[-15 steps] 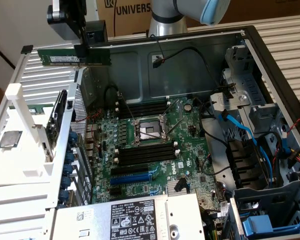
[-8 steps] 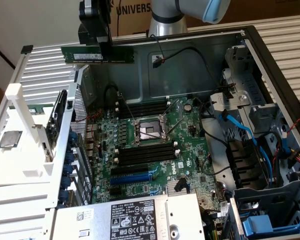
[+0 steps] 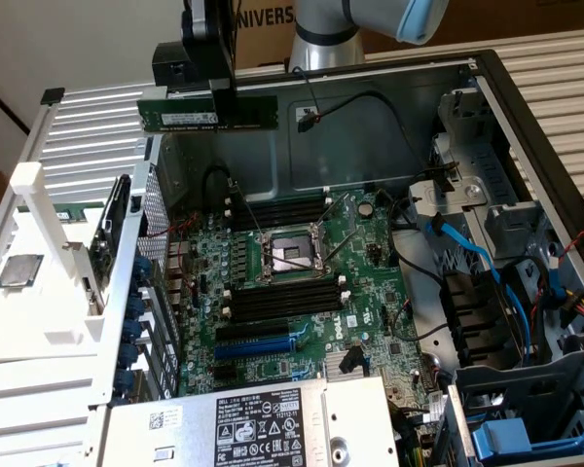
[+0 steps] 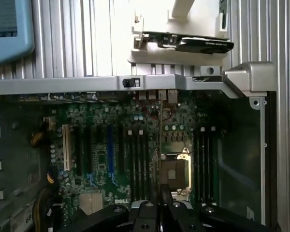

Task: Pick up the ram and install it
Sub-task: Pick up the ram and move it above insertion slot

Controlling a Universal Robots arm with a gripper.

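Claw pinching the ram, held level above the open case's far wall, toward the exterior view's left. Below lie the motherboard, black slots and socket. Cables hide the board's right edge.

In the upper left of the exterior view a plain pale wall sits in soft, even light, a brown cardboard box with dark lettering peeks in along the top edge, and a ribbed white surface slopes across the upper right.
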